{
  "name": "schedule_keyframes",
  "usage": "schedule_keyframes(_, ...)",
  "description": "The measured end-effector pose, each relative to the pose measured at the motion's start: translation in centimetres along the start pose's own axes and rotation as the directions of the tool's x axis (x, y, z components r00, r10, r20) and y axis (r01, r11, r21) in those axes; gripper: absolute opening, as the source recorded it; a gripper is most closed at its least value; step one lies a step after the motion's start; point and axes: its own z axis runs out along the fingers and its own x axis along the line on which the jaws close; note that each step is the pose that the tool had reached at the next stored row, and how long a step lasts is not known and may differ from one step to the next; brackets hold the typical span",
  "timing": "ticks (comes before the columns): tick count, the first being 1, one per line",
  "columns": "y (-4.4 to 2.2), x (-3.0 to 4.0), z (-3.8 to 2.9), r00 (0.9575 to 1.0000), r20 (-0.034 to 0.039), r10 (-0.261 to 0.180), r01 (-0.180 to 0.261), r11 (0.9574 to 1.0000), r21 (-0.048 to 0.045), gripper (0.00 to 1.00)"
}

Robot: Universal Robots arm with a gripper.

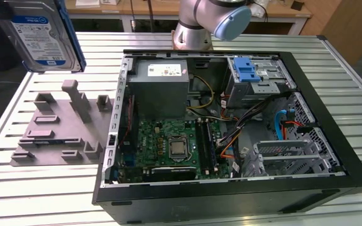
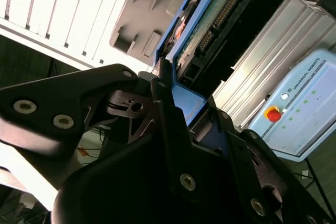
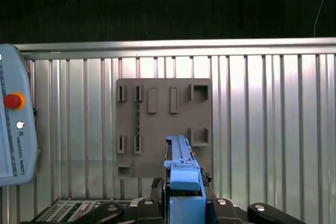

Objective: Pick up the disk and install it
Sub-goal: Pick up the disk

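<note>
Grip comes first: the black linkage gripper [image 2: 170,85] is closed narrow on one end of the disk [image 2: 210,19], a flat rectangular silver hard drive with a white-and-blue label, framed by blue plastic carrier rails. The drive juts out beyond the fingertips, off every surface, its green circuit board showing in the second wrist view. In the first wrist view it sits edge-on, and beyond the tool lies the grey moulded fixture plate [image 3: 163,124] on the slatted metal table [image 3: 273,129]. The open black computer case [image 1: 231,117] stands off to one side of the tool.

The drive should handle as stiff and dense for its size. Its metal faces look slick, and the bare board looks easily damaged by knocks. The rails and side edges seem the safest hold.
</note>
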Motion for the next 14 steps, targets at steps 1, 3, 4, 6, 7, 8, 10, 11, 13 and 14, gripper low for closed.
schedule_keyframes(1,-0.20,0.00,0.00,1.0000,0.0000,0.000,0.000,1.0000,-0.0001,0.36)
schedule_keyframes(3,-0.61,-0.01,0.00,1.0000,0.0000,0.000,0.000,1.0000,-0.0003,0.36)
schedule_keyframes(4,-0.80,-0.01,0.00,1.0000,0.0000,0.000,0.000,1.0000,-0.0003,0.36)
schedule_keyframes(6,-1.17,-0.02,0.01,1.0000,0.0001,0.000,0.000,1.0000,-0.0004,0.36)
schedule_keyframes(7,-1.36,-0.03,0.01,1.0000,0.0000,0.000,0.000,1.0000,-0.0006,0.36)
schedule_keyframes(8,-1.55,-0.03,0.01,1.0000,0.0000,0.000,0.000,1.0000,-0.0006,0.36)
schedule_keyframes(10,-1.96,-0.05,0.01,1.0000,0.0000,0.000,0.000,1.0000,-0.0006,0.36)
schedule_keyframes(11,-2.17,-0.06,0.01,1.0000,-0.0001,0.000,0.000,1.0000,-0.0007,0.36)
schedule_keyframes(13,-2.64,-0.07,0.01,1.0000,0.0000,0.000,0.000,1.0000,-0.0008,0.36)
schedule_keyframes(14,-2.88,-0.07,0.01,1.0000,-0.0001,0.000,0.000,1.0000,-0.0007,0.36)
